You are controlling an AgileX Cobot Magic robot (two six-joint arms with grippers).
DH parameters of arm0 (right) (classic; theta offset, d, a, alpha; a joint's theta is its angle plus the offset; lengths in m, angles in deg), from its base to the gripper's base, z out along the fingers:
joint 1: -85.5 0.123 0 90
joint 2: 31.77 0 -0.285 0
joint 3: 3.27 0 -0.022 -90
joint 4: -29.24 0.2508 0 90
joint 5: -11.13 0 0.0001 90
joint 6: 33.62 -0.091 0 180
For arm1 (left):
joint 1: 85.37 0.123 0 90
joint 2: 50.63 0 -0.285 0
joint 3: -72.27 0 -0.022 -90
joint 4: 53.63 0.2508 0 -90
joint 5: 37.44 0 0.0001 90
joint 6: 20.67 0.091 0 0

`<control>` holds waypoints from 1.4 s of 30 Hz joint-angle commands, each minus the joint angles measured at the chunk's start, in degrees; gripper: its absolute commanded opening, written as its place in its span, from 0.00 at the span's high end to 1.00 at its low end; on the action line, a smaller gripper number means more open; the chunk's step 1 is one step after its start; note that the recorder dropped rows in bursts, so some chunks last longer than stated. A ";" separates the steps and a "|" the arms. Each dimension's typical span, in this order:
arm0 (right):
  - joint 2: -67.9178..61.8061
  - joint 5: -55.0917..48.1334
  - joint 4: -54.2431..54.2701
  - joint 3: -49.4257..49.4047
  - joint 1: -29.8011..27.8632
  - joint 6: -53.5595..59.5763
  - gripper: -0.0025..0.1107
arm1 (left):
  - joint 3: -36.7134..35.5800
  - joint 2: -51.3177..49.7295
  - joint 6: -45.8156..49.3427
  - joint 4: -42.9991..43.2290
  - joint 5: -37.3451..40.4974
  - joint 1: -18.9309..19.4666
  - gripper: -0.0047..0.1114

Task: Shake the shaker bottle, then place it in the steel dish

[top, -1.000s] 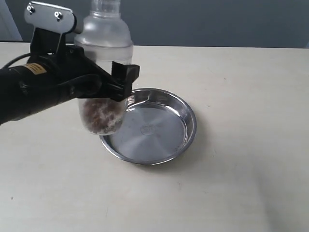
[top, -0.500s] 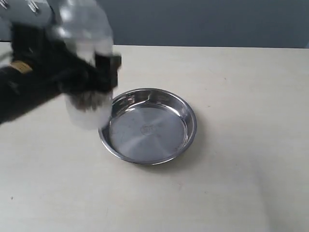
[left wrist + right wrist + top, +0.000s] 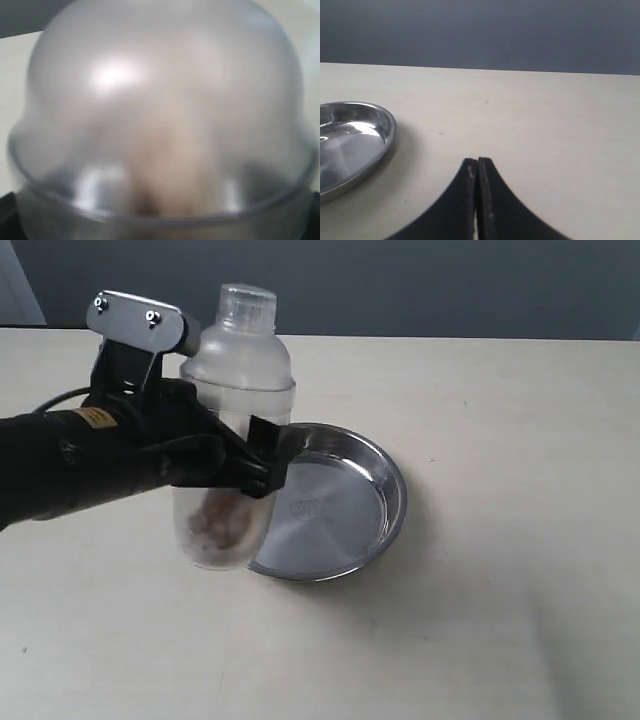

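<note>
The shaker bottle (image 3: 236,410) hangs upright above the table, its frosted dome and small clear cap on top and brownish-white granules low inside. My left gripper (image 3: 235,455) is shut on its clear body from the left. The bottle's base overlaps the left rim of the steel dish (image 3: 340,505) in the exterior view. In the left wrist view the blurred frosted dome of the shaker bottle (image 3: 160,110) fills the picture and hides all but the black fingertips at the bottom corners. My right gripper (image 3: 477,165) is shut on nothing, well above bare table beside the steel dish (image 3: 350,140).
The table (image 3: 500,440) is a plain beige surface around the dish. A dark grey wall (image 3: 450,285) runs behind its far edge. The black left arm (image 3: 60,465) reaches in from the left edge of the exterior view.
The left gripper swung the bottle up and left in a blur, then back right and lower. The granules have shifted inside it. The dish has not moved.
</note>
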 commanded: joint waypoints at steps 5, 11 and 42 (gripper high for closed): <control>0.22 0.51 -0.08 -0.07 0.21 0.03 0.98 | 2.19 3.54 2.54 0.09 -4.78 -0.43 0.96; 0.22 0.51 -0.08 -0.07 0.21 0.03 0.98 | 2.19 3.54 3.82 0.20 -7.60 -0.43 0.96; 0.22 0.51 -0.08 -0.07 0.21 0.03 0.98 | -1.69 11.35 8.06 0.45 -5.37 1.12 0.96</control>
